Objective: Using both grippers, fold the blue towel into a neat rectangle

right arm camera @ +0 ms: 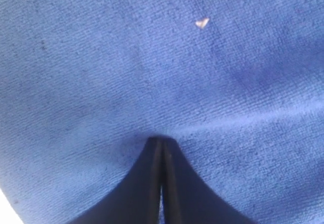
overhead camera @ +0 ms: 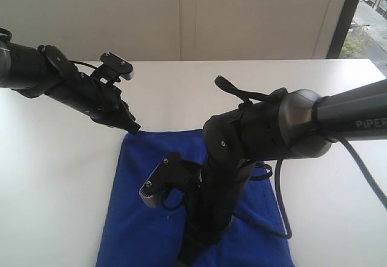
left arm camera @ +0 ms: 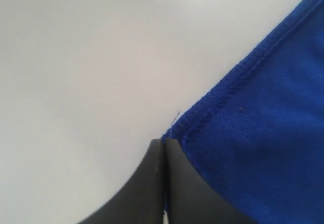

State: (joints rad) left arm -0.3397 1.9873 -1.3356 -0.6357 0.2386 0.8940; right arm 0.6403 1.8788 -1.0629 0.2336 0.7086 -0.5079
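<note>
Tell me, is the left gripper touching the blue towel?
Touching. The left wrist view shows the shut left gripper meeting a corner of the blue towel with no gap.

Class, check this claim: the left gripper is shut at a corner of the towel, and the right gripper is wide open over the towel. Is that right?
Not quite. The right gripper is shut, not wide open: the right wrist view shows its jaws pressed together over the towel. The left gripper is shut at a corner, as stated.
</note>
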